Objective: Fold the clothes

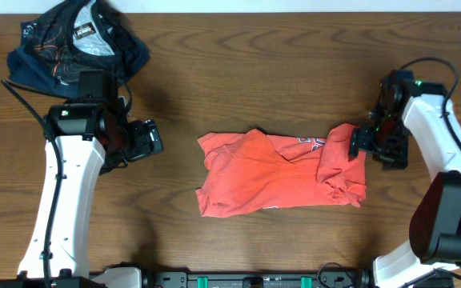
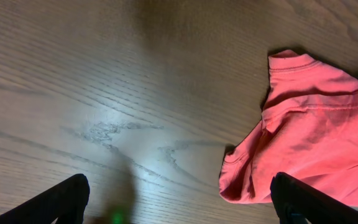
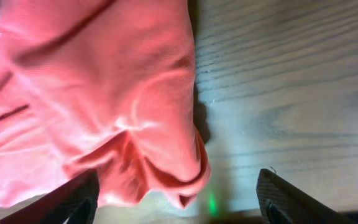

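Observation:
An orange-red T-shirt (image 1: 278,172) lies crumpled in the middle of the wooden table, its right end bunched into a fold. My left gripper (image 1: 152,140) is open and empty, a little left of the shirt; its wrist view shows the shirt's left edge (image 2: 316,130) by its right finger. My right gripper (image 1: 366,144) is open at the shirt's right end, above the bunched cloth (image 3: 104,93), which lies between and beside its fingers without being pinched.
A dark blue garment with orange and white print (image 1: 74,44) lies heaped at the far left corner of the table (image 1: 262,64). Cables run along both arms.

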You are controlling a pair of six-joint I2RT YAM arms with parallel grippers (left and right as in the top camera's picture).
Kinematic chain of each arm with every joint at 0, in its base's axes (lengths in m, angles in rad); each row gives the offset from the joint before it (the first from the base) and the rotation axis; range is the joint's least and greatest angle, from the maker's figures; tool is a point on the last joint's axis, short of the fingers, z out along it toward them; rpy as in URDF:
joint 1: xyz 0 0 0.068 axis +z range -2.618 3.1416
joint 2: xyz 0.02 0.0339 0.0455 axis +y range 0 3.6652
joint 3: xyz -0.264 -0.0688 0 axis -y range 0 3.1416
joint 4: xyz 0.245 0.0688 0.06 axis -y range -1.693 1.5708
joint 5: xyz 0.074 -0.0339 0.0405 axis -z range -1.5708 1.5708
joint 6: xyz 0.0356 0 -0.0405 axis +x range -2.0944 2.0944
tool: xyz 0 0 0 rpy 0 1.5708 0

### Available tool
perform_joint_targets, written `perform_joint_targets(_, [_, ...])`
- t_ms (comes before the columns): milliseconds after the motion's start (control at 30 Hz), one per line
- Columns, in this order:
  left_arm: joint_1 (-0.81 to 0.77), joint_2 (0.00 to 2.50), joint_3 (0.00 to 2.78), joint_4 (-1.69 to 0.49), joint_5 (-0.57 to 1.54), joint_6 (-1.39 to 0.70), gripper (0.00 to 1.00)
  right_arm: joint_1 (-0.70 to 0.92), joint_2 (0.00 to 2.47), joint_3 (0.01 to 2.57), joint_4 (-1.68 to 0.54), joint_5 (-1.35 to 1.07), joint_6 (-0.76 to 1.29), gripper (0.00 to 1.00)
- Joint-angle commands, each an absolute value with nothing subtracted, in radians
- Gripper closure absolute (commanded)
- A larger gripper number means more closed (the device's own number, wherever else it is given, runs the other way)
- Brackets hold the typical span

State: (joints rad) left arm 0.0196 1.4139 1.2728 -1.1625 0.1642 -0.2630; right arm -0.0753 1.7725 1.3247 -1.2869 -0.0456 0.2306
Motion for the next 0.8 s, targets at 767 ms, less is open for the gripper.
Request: perform_joint_targets(767, [0.020,1.420,1.264,-1.150,0.175,-0.264,0.05,0.323,1.777,1.150,-1.200,0.056,0.393,0.34])
